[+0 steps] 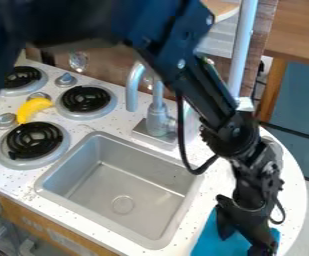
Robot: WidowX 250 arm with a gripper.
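Camera view: one gripper, its two fingers spread, hangs over one blue cloth on the counter beside one sink; one banana lies among four burners.

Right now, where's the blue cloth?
Camera view, bottom edge, right of centre: the blue cloth lies on the white counter, right of the sink, at the pincer.

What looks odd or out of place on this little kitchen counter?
The yellow banana does: it lies loose among the stove's black burners, with no pan or plate under it. I can make out no spill or damage.
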